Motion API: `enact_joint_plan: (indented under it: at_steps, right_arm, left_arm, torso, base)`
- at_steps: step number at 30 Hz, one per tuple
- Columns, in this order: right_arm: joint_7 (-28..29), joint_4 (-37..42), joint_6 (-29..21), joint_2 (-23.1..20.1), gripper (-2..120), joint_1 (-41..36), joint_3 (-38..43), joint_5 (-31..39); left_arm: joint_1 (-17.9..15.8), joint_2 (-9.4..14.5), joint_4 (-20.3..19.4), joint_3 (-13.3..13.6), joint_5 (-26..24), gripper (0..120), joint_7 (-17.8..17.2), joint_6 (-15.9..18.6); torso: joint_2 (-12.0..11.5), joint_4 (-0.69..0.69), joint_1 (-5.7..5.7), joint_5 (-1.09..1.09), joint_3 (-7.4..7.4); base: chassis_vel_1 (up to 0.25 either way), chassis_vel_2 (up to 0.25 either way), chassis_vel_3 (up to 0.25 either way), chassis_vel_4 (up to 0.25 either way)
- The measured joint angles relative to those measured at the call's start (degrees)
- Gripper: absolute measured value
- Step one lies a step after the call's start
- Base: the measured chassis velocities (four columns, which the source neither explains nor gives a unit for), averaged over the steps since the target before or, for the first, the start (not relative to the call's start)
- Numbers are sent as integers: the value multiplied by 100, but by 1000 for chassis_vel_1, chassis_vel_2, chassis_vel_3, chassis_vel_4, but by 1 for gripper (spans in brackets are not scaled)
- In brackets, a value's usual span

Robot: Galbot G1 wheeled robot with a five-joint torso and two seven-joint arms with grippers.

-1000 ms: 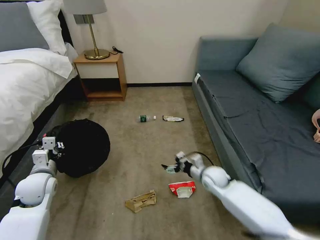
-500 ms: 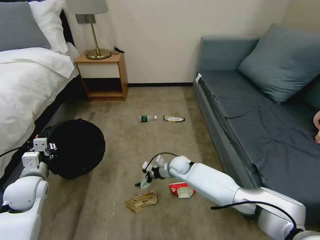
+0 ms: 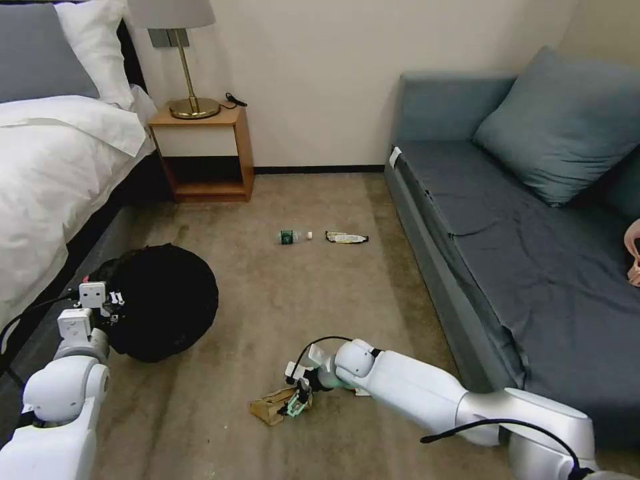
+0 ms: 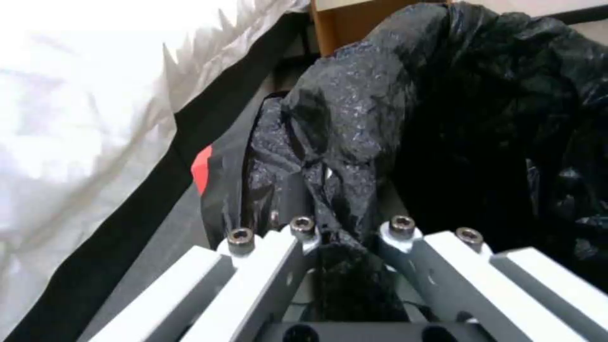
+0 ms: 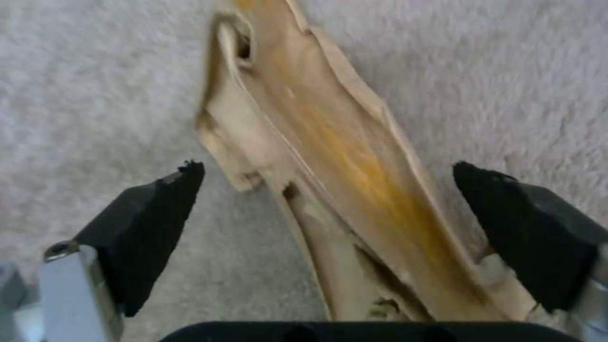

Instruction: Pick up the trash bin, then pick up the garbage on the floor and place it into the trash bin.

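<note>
Right claw (image 3: 295,402): I had it low at the bottom centre of the head view, down on the carpet (image 3: 300,300), its pads (image 5: 158,237) spread wide, one either side of the brown paper bag (image 5: 342,199). In the right wrist view neither pad touched the bag.

Brown paper bag: it lay crumpled on the carpet at lower centre of the head view (image 3: 272,405), its right end under my claw.

Left claw (image 4: 345,237): I saw it at the lower left of the head view (image 3: 110,303), pinching a fold of the black liner at the near left rim of the trash bin (image 3: 163,300). The left wrist view showed the fingers (image 4: 279,256) pressed onto bunched plastic.

Trash bin: left of centre in the head view, beside the bed (image 3: 47,173). I could not tell whether its base met the floor.

Red-and-white wrapper: mostly hidden behind my right arm; I could not place it exactly.

Bottle (image 3: 293,236): on its side on the carpet at mid-frame, green label showing.

Snack wrapper (image 3: 346,237): flat on the carpet just right of the bottle, apart from it.

Surroundings: nightstand (image 3: 203,153) with lamp (image 3: 180,53) at upper left; grey sofa (image 3: 520,220) along the right.
</note>
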Motion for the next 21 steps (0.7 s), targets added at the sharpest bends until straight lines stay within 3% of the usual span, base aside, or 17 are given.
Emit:
enact_joint_plan:
  at_steps: [3,8,15,21]
  right_arm:
    - [-18,-481,194,179,84,-155,211,-371]
    - [-70,-642,307,194,71,-194,314,-478]
    - [-120,-727,408,174,41,-198,411,-547]
    - [-196,-872,480,224,23,-207,554,-684]
  left_arm:
    - [14,-16,-16,4,4,4,-21,-33]
    - [53,-26,-9,-3,4,4,-26,-78]
    - [136,-58,-10,-20,3,4,-29,-124]
    - [171,-73,-6,-62,-3,4,-16,-167]
  torso:
    - [0,0,0,0,0]
    - [1,0,0,1,-1]
    - [1,0,0,1,-1]
    - [1,1,0,1,-1]
  base:
    - [0,0,0,0]
    - [0,0,0,0]
    - [0,0,0,0]
    - [0,0,0,0]
